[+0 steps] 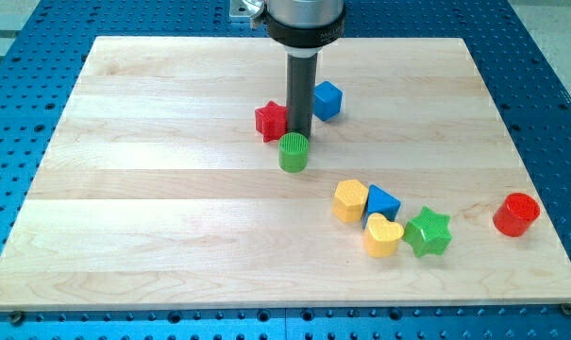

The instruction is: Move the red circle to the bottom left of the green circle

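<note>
Standing upright, red circle [517,213] far right | my tip [299,134] just behind green circle [293,151] | no hand fitted

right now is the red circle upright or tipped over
Upright: the red circle stands on the board with its round top face showing.

Lit brightly and evenly from overhead, with soft, short shadows pooling close under each block on the pale wooden board [172,208]. Showing a faint sheen along the metal collar [304,19] at the view's top and on the red circle [517,213] at the view's right. Staying sharp across the whole board, block ridges crisp, colours saturated. Bending only slightly at the edges, the blue perforated table [11,113] holding mostly straight lines. No motion blur appearing anywhere.
</note>
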You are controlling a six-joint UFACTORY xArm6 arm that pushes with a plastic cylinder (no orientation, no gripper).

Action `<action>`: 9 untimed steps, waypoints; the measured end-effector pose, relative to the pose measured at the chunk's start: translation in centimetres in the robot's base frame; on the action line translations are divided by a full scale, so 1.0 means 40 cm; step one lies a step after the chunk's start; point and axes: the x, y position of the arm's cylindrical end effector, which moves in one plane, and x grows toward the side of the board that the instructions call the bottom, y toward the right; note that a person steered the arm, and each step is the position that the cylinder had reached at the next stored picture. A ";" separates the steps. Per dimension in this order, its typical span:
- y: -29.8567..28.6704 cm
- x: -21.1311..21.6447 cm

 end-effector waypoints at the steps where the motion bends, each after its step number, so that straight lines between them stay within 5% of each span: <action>1: 0.136 0.040; 3: -0.014 0.126; 4: 0.054 0.153; 7: 0.780 0.214; 8: 0.740 0.336; 9: 0.524 0.333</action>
